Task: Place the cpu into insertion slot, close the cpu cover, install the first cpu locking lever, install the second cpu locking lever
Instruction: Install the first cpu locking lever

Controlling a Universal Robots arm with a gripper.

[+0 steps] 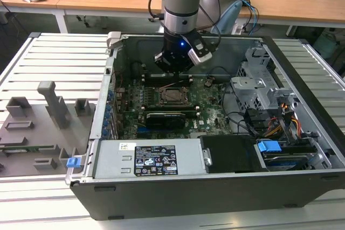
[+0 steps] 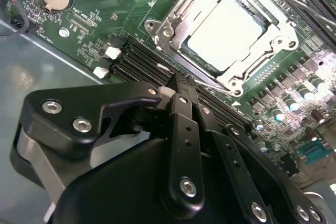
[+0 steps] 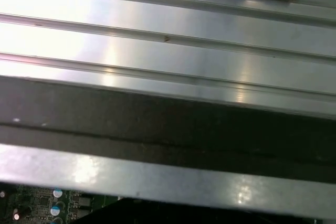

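Gripper [image 2: 177, 81] looks pinched narrow with nothing between the fingers that I can see, tips hanging right at the far edge of the socket. Just by the tips the cpu [image 2: 231, 30] is already sitting in the slot [image 2: 199, 64], and the cover [image 2: 173, 24] is flat down around it. Board and all sit inside the open case [image 1: 226, 195].

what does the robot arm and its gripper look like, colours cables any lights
The arm is a silver-grey cylinder with a light blue band, with black cables looping beside it. A small blue light glows on its black wrist. The gripper is black, built of jointed bars and rounded links studded with silver screw heads.
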